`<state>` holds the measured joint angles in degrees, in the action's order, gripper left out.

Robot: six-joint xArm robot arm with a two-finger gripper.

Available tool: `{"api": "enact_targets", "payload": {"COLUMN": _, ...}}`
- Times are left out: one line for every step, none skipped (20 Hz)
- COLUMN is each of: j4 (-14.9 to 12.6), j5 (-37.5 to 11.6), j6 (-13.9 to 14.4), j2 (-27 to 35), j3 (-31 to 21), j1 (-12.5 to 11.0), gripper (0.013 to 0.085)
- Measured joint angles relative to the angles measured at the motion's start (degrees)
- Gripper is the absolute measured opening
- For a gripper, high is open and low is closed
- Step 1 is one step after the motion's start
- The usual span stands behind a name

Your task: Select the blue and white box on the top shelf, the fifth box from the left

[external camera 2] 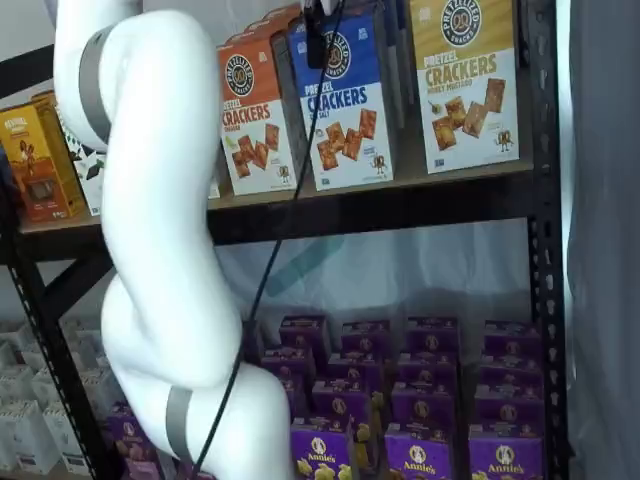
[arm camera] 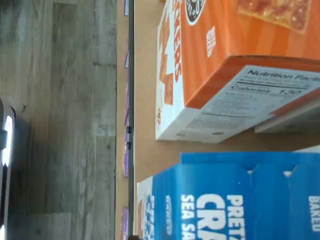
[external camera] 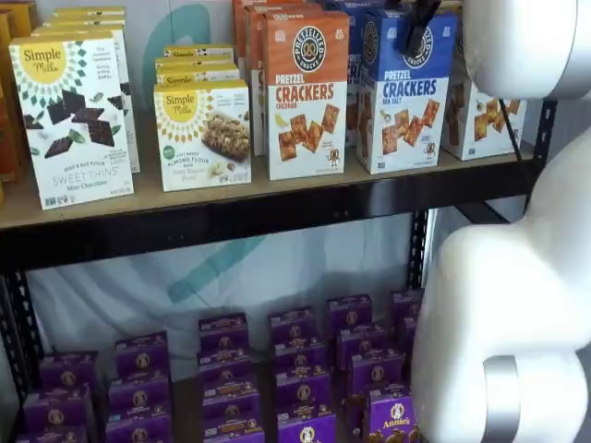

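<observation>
The blue and white box point(external camera: 406, 92) point(external camera 2: 345, 110) stands upright on the top shelf point(external camera: 231, 217) point(external camera 2: 400, 205), beside an orange-topped Cheddar box point(external camera: 307, 92) point(external camera 2: 255, 120). My gripper point(external camera: 410, 44) point(external camera 2: 316, 58) hangs from above at the box's upper front. Only one black finger shows in each shelf view, in front of the blue face; the other is hidden. The jaws stand wide and the box rests on the board. The wrist view looks down on the blue box top point(arm camera: 225, 200), the orange box point(arm camera: 225, 50) and the tan board point(arm camera: 145, 100).
A yellow-topped cracker box point(external camera 2: 465, 85) stands on the blue box's other side. Simple Mills boxes point(external camera: 74, 120) point(external camera: 203, 134) fill the shelf further along. Purple Annie's boxes point(external camera: 295, 369) point(external camera 2: 420, 400) crowd the lower shelf. My white arm point(external camera: 517, 305) point(external camera 2: 160, 250) and its cable point(external camera 2: 290, 200) hang before the shelves.
</observation>
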<state>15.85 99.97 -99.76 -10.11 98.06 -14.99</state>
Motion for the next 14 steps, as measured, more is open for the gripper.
{"api": "enact_targets", "payload": {"j4": -0.15, "j5": -0.11, "j6": 0.02, "j2": -0.09, "j3": -0.22, "j1": 0.1, "gripper": 0.085}}
{"api": "enact_targets", "payload": {"j4": -0.27, "j5": -0.23, "j6": 0.04, "j2": -0.19, "j3": -0.43, "j1": 0.19, "gripper": 0.085}}
{"api": "enact_targets", "payload": {"j4": -0.38, "j5": -0.31, "j6": 0.07, "j2": -0.26, "j3": -0.59, "j1": 0.28, "gripper": 0.085}}
{"api": "enact_targets", "payload": {"j4": -0.45, "j5": -0.36, "j6": 0.1, "j2": -0.3, "j3": -0.71, "j1": 0.35, "gripper": 0.085}}
{"api": "enact_targets", "payload": {"j4": -0.46, "j5": -0.33, "j6": 0.14, "j2": -0.31, "j3": -0.75, "j1": 0.39, "gripper": 0.085}}
{"api": "enact_targets", "payload": {"j4": -0.45, "j5": -0.21, "j6": 0.18, "j2": -0.27, "j3": -0.72, "j1": 0.41, "gripper": 0.085}}
{"api": "enact_targets", "payload": {"j4": -0.39, "j5": -0.07, "j6": 0.22, "j2": -0.22, "j3": -0.63, "j1": 0.42, "gripper": 0.085}}
{"api": "enact_targets", "payload": {"j4": -0.43, "j5": 0.22, "j6": 0.29, "j2": -0.1, "j3": -0.4, "j1": 0.49, "gripper": 0.085}}
{"api": "enact_targets", "payload": {"j4": -0.47, "j5": 0.28, "j6": 0.32, "j2": -0.08, "j3": -0.36, "j1": 0.53, "gripper": 0.085}}
{"api": "enact_targets", "payload": {"j4": -0.59, "j5": 0.38, "j6": 0.4, "j2": -0.07, "j3": -0.3, "j1": 0.64, "gripper": 0.081}}
{"api": "enact_targets", "payload": {"j4": -0.67, "j5": 0.46, "j6": 0.46, "j2": -0.05, "j3": -0.26, "j1": 0.7, "gripper": 0.077}}
{"api": "enact_targets", "payload": {"j4": -0.69, "j5": 0.46, "j6": 0.49, "j2": -0.06, "j3": -0.26, "j1": 0.74, "gripper": 0.077}}
{"api": "enact_targets", "payload": {"j4": -0.7, "j5": 0.49, "j6": 0.53, "j2": -0.07, "j3": -0.28, "j1": 0.79, "gripper": 0.073}}
{"api": "enact_targets", "payload": {"j4": -0.68, "j5": 0.45, "j6": 0.56, "j2": -0.11, "j3": -0.34, "j1": 0.81, "gripper": 0.073}}
